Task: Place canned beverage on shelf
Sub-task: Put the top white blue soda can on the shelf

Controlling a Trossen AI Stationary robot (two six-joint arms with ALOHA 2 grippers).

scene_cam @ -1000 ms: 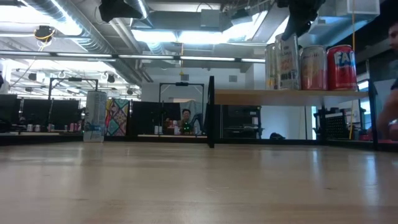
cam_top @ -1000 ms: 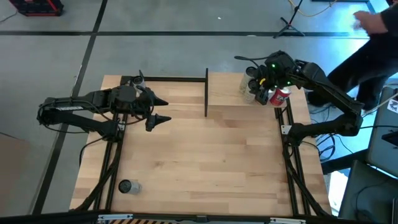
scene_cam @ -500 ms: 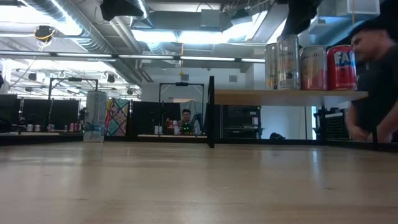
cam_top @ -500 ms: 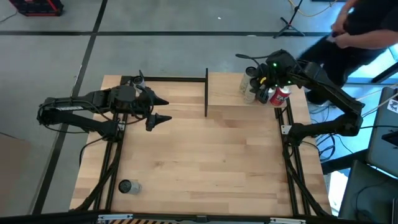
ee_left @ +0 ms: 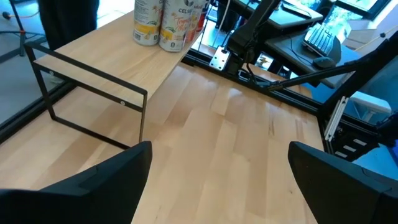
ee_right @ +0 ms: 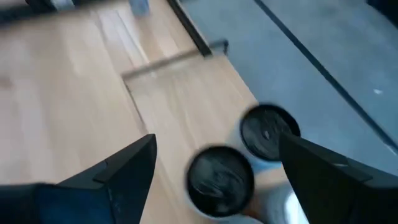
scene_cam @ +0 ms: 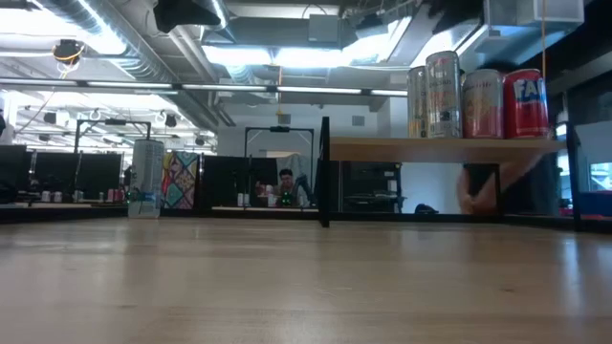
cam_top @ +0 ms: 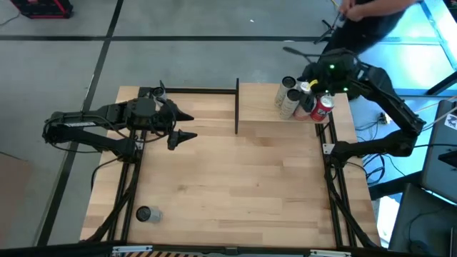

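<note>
While your right gripper (cam_top: pixel 314 84) hung open above the cans (cam_top: pixel 303 100) at the shelf's (cam_top: pixel 260 103) right edge, you needed a straight lift; left gripper (cam_top: pixel 186 126) waited open.

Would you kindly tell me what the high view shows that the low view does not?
Only the high view shows both arms: the left pincer open over the tabletop, the right pincer open above the cans. Only the low view shows the room behind. Both show the shelf, its cans, and a can on the tabletop.
</note>
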